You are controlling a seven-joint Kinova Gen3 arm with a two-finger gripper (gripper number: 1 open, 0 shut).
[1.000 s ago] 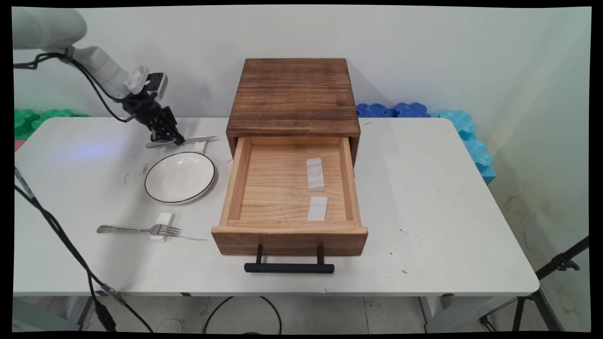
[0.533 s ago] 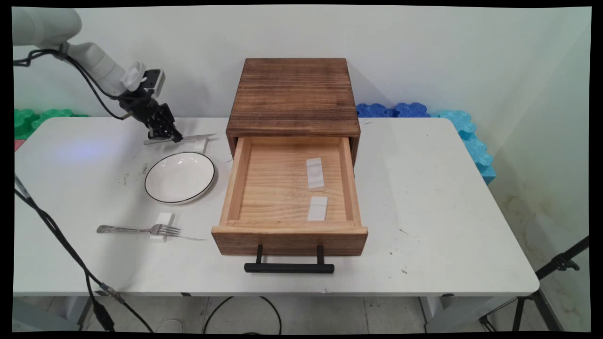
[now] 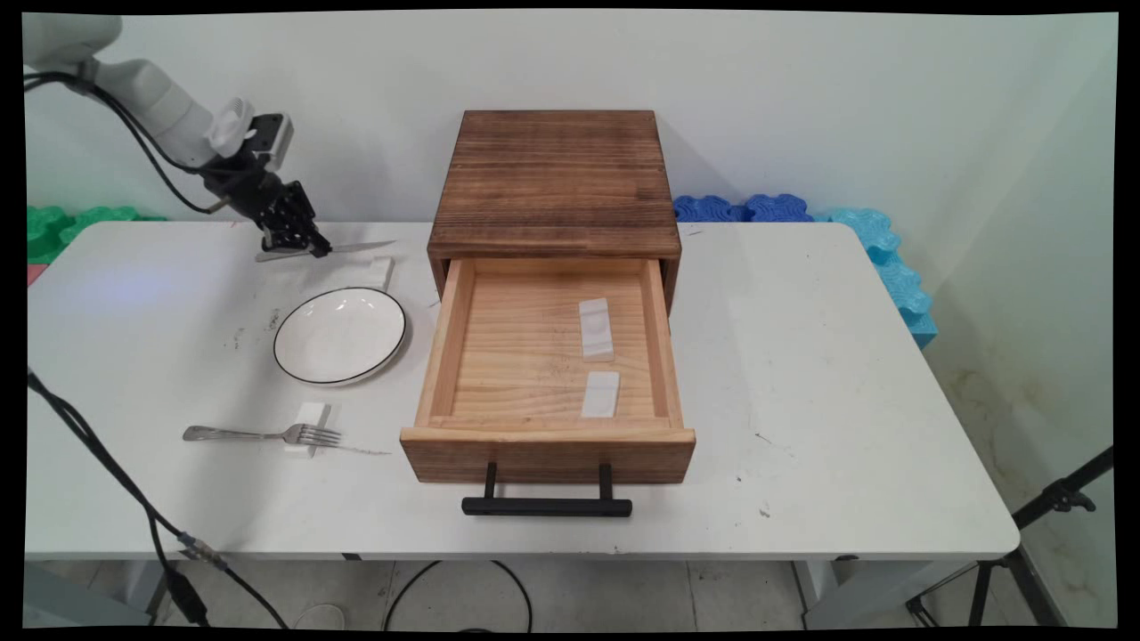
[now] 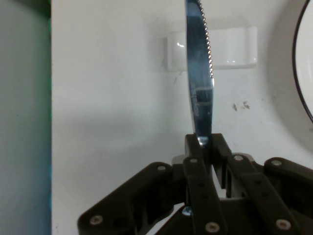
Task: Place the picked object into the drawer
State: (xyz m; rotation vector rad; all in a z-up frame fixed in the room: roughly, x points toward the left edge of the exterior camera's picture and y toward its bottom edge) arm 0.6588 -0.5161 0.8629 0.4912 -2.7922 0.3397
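My gripper (image 3: 310, 248) is shut on the handle of a metal knife (image 3: 356, 247), held level a little above the table at the back left. In the hand view the serrated knife (image 4: 199, 73) blade runs straight up from my gripper (image 4: 204, 143), its tip out of frame. Below the blade lies a small white rest block (image 3: 381, 270) (image 4: 230, 46). A white plate (image 3: 339, 335) with a dark rim sits in front of it; its edge (image 4: 299, 63) shows at the hand view's right.
A wooden box (image 3: 554, 182) stands mid-table with its drawer (image 3: 547, 445) pulled open; two white blocks (image 3: 596, 328) (image 3: 600, 394) lie inside. A fork (image 3: 267, 435) rests on another white block (image 3: 307, 428) near the front left. Black cables (image 3: 107, 463) hang at left.
My gripper has risen and drawn back to the left with the knife, lifting it clear of the white rest block.
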